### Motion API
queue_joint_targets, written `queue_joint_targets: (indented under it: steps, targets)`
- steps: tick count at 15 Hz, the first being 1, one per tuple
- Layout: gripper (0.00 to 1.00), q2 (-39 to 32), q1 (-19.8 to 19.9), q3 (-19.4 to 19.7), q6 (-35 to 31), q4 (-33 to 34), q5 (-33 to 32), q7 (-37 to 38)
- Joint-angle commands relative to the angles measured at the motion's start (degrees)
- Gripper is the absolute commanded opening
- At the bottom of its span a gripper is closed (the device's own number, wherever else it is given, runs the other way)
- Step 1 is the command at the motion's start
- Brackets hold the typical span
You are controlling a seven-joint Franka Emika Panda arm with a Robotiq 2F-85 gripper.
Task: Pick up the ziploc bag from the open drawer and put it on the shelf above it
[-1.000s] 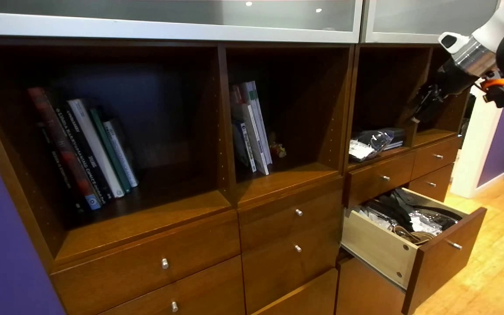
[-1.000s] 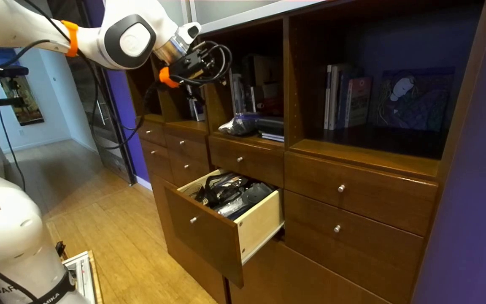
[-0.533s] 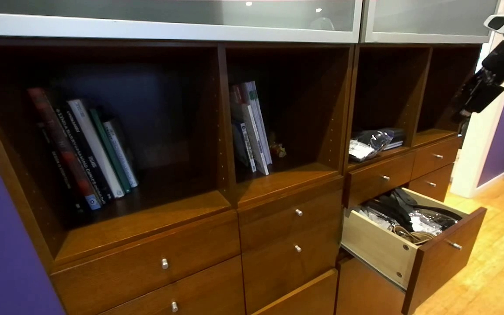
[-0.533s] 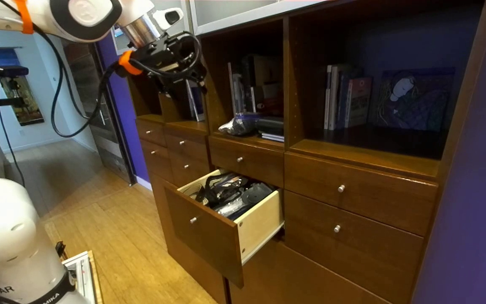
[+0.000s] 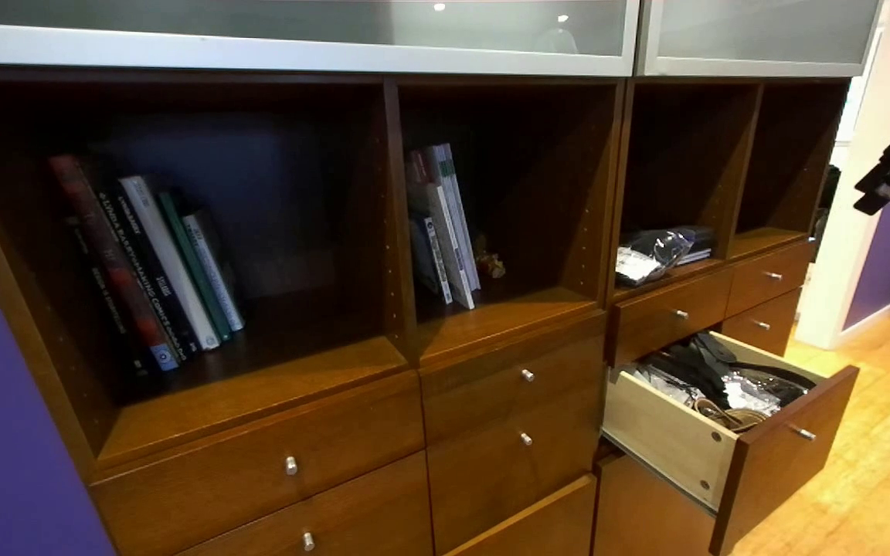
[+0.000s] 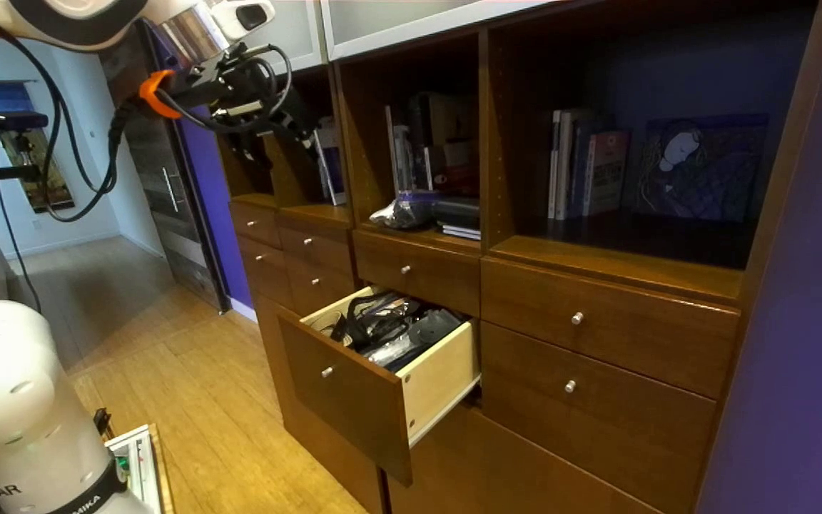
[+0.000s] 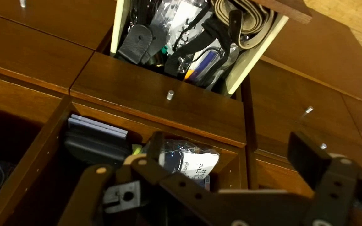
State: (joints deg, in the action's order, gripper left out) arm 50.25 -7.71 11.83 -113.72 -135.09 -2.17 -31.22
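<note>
On the shelf [image 5: 688, 162] over the open drawer [image 5: 669, 436], close to the front edge, lies the plastic bag [image 5: 652, 255], its pale end toward the side wall [image 6: 364, 128] and its darker part near a black case [image 6: 457, 212]. Dark open room rises above it. Well apart, out in front of the cabinet [image 6: 539, 457], hangs the hand [image 7: 226, 146]; it is released, its two fingers [image 7: 305, 157] spread with a wide gap. In the wrist view one of them partly covers the bag.

In both exterior views four cubbies [image 5: 314, 278] run side by side, the shelf third from the left, and eight knobs [image 6: 577, 318] show. One drawer is pulled out; one bag lies on the shelf; two thin books [image 7: 97, 127] lie stacked under the case.

Behind the bag stand upright books [image 6: 402, 157], too dim to count. Between the shelf and the open drawer is the front of a closed drawer [image 6: 439, 275]. The open drawer juts out below, its front edge well ahead of the cabinet, and it is crowded with black straps [image 7: 196, 47], clear packets [image 7: 184, 18] and one coiled belt [image 7: 225, 15]. A black cable [image 6: 115, 139] loops down from the arm [image 6: 4, 400] near the hand.
</note>
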Motion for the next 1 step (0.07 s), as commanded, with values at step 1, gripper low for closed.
queue_joint_targets:
  steps: [1]
  targets:
    - [1.0,-0.39,0.03,-0.07,0.11,0.17,0.06,-0.02]
